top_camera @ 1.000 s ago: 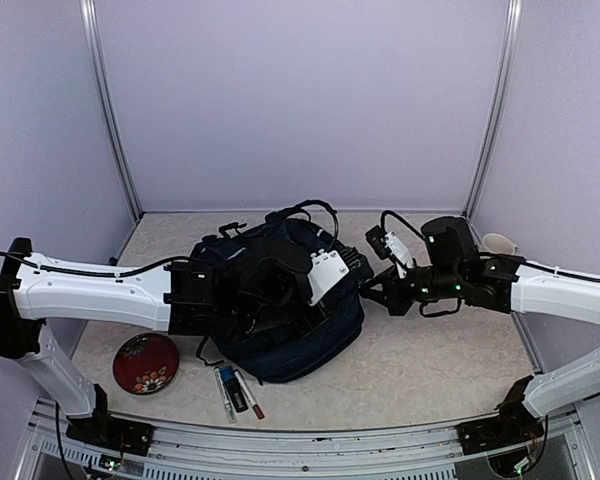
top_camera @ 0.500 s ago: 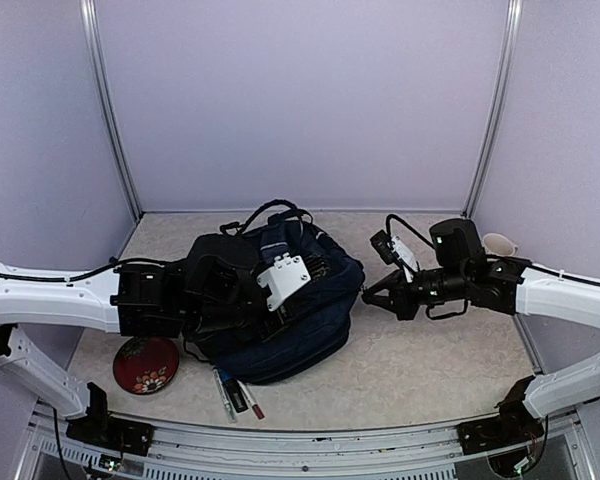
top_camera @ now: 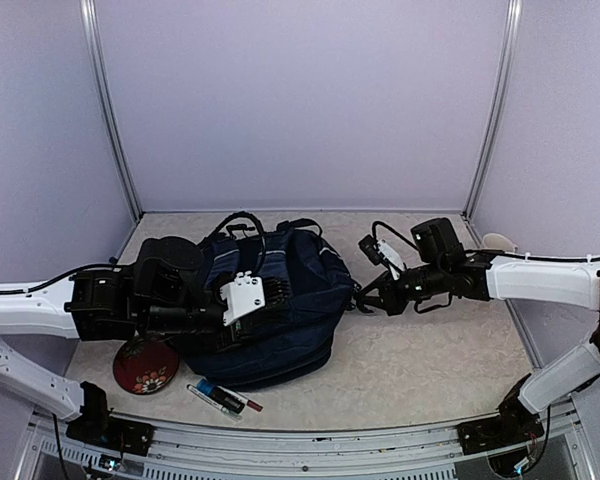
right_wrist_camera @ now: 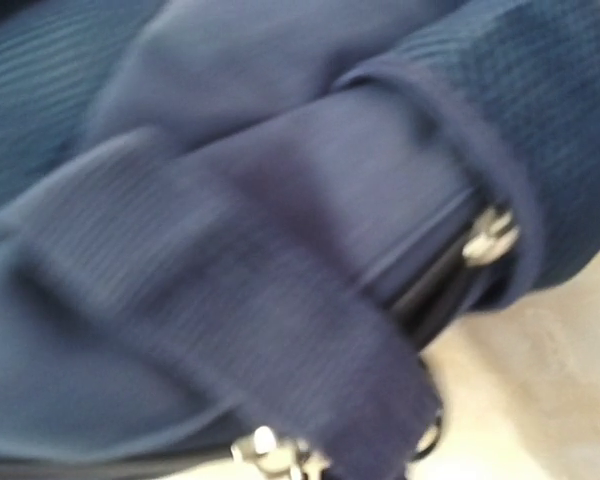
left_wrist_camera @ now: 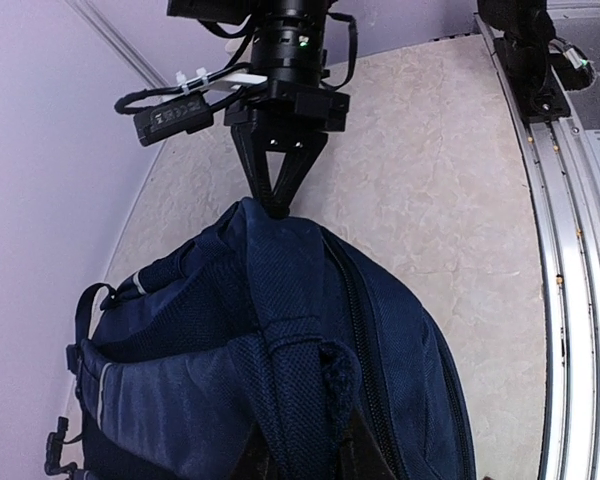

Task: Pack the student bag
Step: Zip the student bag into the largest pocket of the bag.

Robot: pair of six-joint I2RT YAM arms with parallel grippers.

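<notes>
On the beige mottled table (top_camera: 430, 360), closed in by lilac walls (top_camera: 300, 100) with metal posts (top_camera: 110, 110), the bag (top_camera: 295, 325) lies left of centre, with a red plate (top_camera: 145, 364) and markers (top_camera: 225, 398) just beside its near edge. The left gripper (top_camera: 272, 293) is clenched on a bag strap. The right gripper (left_wrist_camera: 276, 203) pinches the bag's right-hand edge, its fingers pressed together.

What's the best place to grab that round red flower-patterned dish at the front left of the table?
Probably the near rim of the round red flower-patterned dish, coming down from above. It lies flat and shallow on the table, and the left arm seems to overhang its far edge, so the near side looks freest.
</notes>
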